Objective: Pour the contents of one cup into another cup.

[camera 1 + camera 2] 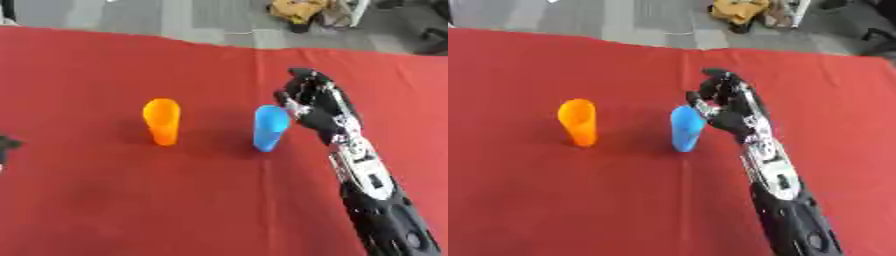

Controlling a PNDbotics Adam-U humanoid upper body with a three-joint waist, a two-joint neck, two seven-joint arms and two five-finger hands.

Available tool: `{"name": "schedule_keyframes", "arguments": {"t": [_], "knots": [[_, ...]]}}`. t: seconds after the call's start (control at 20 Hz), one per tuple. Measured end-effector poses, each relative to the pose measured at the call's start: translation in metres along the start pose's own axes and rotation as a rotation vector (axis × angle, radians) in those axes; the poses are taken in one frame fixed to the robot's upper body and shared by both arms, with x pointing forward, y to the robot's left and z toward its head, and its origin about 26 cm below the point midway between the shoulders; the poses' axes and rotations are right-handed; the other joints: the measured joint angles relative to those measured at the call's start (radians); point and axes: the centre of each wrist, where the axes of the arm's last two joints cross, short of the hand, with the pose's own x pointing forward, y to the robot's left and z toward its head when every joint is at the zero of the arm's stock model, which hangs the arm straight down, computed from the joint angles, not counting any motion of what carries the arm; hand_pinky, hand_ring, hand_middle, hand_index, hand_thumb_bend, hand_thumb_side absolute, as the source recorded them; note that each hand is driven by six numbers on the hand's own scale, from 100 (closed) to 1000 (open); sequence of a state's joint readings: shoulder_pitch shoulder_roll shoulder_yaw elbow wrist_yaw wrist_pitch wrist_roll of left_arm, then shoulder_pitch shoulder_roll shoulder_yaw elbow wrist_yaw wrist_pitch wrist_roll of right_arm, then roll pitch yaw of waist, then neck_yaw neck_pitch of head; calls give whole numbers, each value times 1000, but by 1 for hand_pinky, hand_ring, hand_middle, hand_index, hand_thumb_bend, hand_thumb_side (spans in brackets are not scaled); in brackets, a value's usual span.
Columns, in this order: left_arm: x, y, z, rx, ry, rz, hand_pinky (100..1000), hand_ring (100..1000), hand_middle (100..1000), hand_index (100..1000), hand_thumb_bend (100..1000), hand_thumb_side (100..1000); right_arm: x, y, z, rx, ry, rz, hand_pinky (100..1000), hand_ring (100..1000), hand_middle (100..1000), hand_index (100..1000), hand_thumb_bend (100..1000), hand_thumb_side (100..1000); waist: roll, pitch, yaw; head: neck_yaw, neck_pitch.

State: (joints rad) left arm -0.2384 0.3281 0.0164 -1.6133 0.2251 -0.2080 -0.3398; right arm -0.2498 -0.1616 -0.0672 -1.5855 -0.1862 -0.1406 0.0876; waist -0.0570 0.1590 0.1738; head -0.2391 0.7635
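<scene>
Right hand (308,102), fingers spread, sits just right of the upright blue cup (269,128); orange cup (162,121) stands farther left.

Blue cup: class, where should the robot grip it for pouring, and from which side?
Probably round the middle of the blue cup, from its right. It stands upright, the right hand is already open beside it, and the orange cup stands on its left.
</scene>
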Motion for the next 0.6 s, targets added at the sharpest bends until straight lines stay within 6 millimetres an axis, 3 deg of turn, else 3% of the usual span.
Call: {"name": "schedule_keyframes", "arguments": {"t": [0.6], "knots": [[-19, -8, -58, -99, 9, -60, 809, 753, 643, 875, 284, 100, 11, 2, -3, 1, -53, -14, 636, 572, 530, 738, 443, 100, -1, -4, -21, 5, -1]]}}
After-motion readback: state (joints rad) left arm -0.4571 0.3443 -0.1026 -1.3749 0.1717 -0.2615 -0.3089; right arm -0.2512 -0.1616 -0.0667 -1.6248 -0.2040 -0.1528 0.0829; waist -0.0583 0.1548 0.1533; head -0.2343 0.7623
